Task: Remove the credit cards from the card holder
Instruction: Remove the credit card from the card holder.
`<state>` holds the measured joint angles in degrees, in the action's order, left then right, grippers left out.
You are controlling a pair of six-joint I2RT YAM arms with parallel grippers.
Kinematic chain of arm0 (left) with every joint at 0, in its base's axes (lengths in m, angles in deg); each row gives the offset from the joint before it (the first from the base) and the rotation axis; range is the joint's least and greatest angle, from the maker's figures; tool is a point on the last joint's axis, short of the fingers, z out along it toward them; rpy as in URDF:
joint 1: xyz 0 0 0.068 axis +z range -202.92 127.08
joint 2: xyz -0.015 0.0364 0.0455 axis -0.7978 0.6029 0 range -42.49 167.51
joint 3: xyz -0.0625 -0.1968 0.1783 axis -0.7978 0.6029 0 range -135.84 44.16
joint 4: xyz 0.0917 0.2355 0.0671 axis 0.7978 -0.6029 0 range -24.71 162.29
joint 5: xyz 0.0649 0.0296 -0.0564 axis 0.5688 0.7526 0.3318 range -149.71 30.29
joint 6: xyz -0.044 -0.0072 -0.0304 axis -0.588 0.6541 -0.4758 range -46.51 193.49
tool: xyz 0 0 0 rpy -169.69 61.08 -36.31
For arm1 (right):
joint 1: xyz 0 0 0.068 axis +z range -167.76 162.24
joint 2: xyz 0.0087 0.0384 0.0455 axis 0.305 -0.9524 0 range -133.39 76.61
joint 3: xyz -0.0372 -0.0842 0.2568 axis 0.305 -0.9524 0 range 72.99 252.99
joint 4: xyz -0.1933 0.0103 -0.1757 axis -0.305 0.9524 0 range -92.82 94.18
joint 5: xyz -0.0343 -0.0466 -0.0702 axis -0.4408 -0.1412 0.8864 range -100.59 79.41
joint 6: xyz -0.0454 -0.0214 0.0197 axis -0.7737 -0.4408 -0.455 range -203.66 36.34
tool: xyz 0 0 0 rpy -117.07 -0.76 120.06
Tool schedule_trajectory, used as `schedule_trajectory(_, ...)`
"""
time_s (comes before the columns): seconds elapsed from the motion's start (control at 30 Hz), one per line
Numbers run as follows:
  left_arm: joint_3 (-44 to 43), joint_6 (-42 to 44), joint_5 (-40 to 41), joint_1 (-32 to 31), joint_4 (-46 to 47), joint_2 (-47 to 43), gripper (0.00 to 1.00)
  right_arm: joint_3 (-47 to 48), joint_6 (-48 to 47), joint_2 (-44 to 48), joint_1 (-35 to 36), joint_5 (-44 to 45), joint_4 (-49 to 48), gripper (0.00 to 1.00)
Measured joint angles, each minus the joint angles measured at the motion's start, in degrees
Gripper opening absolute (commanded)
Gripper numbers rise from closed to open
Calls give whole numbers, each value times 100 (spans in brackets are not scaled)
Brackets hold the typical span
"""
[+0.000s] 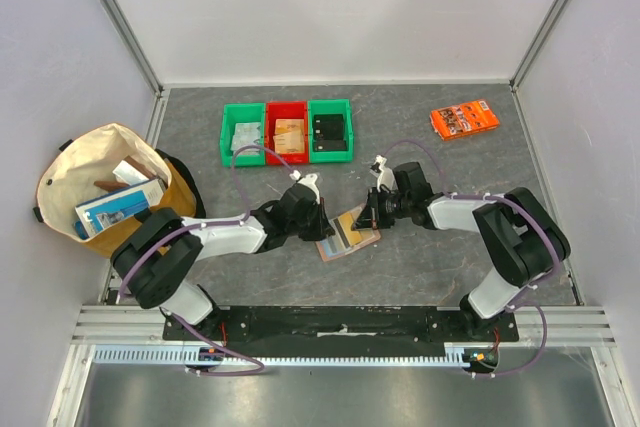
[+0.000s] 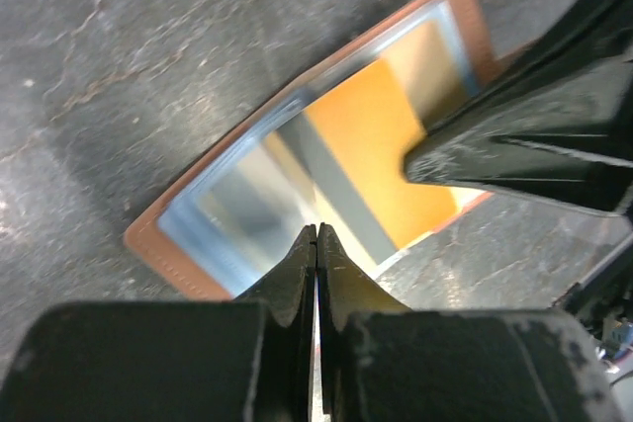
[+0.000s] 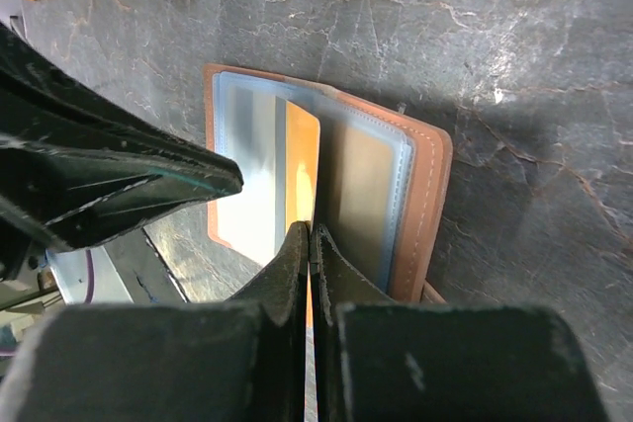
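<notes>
Your card holder lay open and flat on the counter, clear sleeves facing up inside its reddish-brown border. An orange-faced credit card with a grey stripe sat in a sleeve near the holder's middle fold.

Your left tool was fully closed, fingers pressed together, with its tip over the holder's left half at the edge of a sleeve. I could not tell whether it had anything pinched. Your right tool was closed too, its tip down on the holder at the orange card, close to the fold. A sliver of orange showed between its fingers, but you could not tell from that whether it gripped the card. The two tools reached the holder from opposite sides, tips near each other but apart.

Beyond the holder stood a green bin, a red bin and a second green bin in a row, holding flat grey, tan and black pieces too small to identify. An orange packet lay beyond the holder and to its right. A tan bag stood well to the holder's left.
</notes>
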<state>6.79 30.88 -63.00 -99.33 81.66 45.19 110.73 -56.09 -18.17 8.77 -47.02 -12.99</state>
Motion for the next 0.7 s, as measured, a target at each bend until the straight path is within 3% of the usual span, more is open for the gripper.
schedule_trajectory(0.7,31,-688,459,7,-306,177,2,87,-549,846,-116,678,1099,0)
